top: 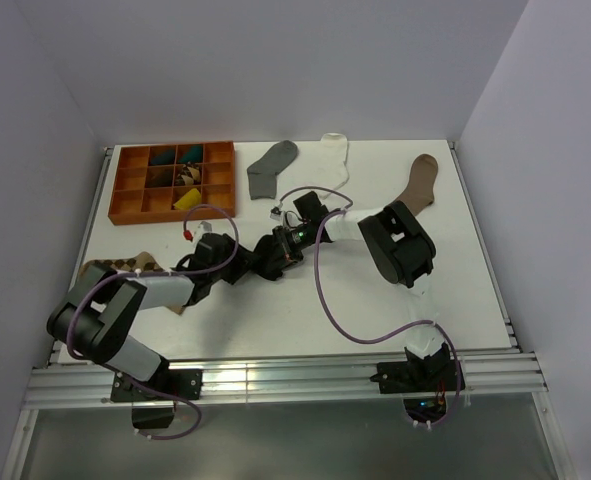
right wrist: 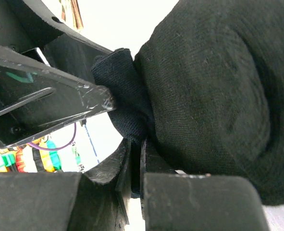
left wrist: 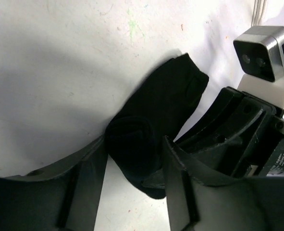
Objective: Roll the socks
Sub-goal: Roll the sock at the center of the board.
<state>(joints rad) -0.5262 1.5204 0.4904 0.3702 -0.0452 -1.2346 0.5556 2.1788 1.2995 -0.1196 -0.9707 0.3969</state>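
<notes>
The short black fabric sock (left wrist: 178, 91) lies near the middle of the white counter (top: 475, 300), partly rolled. One end is a tight coil, and a flat tail runs off toward 1 o'clock in the left wrist view. The left hand (left wrist: 134, 144) is closing around the coil, with a finger on each side but no grip yet. The right hand (right wrist: 138, 149), reaching in from about 2 o'clock in the overhead view, is clenched on a thin fold of the same sock just beside the coil. The plain grey sock (top: 272, 166) and the plain white sock (top: 335, 160) lie flat at 12 and 1 o'clock, well apart from the hands (neither yet rolled). The knit looks light, limp and springy, so I judge the coil would loosen if let go. It is best held across its full thickness, with the tail kept taut by a pinch well into the fabric
</notes>
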